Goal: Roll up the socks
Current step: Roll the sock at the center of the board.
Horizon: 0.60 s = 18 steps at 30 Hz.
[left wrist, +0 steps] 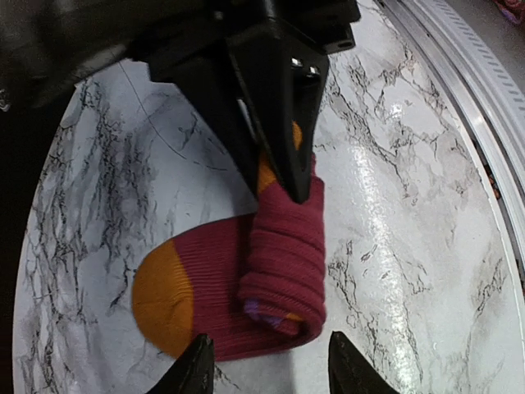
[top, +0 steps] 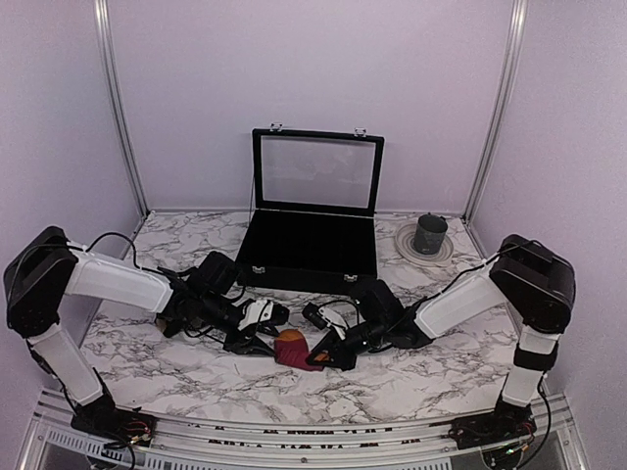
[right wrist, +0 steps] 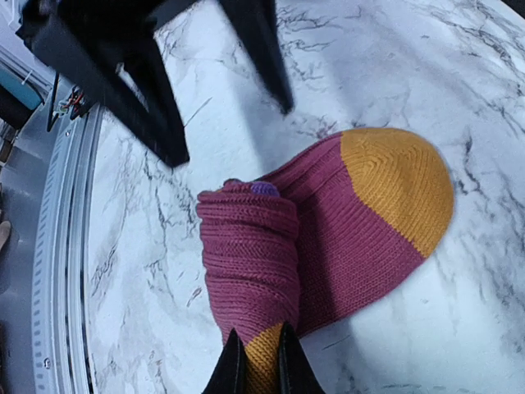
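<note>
Marbled white table, lilac walls, an open black case at the back. From above I see most of the sock; it is partly covered. It lies front-middle, magenta with orange ends, half rolled. The right gripper pinches one orange end; the left gripper stands open beside the roll.

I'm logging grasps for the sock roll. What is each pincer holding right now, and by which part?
The right pincer is shut on the red sock, pinching the orange end of its rolled part. The left pincer is open, holding nothing.
</note>
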### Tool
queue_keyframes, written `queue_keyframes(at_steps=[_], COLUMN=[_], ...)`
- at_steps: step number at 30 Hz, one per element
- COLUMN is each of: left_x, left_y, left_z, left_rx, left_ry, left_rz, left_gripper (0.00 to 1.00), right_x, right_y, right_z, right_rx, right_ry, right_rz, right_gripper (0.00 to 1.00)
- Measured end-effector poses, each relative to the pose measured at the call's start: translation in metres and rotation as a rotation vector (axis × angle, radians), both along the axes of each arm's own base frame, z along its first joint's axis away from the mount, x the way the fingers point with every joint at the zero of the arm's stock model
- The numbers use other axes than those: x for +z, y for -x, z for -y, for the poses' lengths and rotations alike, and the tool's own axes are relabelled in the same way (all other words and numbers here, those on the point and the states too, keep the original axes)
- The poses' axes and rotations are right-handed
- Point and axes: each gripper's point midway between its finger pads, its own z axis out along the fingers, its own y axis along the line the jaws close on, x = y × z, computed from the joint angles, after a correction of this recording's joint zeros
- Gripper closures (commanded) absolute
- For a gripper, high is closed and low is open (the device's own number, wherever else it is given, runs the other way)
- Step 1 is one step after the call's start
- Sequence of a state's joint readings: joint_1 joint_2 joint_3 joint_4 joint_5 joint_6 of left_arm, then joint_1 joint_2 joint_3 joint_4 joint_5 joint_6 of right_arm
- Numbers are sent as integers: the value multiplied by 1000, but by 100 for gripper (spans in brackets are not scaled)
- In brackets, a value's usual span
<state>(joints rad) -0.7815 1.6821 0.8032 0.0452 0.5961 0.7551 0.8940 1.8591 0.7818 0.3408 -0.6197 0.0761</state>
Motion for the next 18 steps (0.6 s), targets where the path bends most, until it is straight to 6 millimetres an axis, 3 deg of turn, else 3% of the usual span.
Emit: queue_keyframes(at_steps=[4,7,13,18], left_x=[31,37,8,-20], left_y=[-17,-30,-54,-51], left_z=[-3,1,14,13], left_rx=[44,78,150,157], left_ry=[53,51,-35,-125], left_rz=[-32,-59,-122,-145], left_gripper=[56,58,58,58], right_x=[0,2,3,2], right_y=[17,20,23,28], right_z=[5,4,3,4], right_rx=[18,17,4,-1], right_ry=[-3,-5,8,23], right_rz=[47,97,193,253], right_gripper=[100,100,100,100])
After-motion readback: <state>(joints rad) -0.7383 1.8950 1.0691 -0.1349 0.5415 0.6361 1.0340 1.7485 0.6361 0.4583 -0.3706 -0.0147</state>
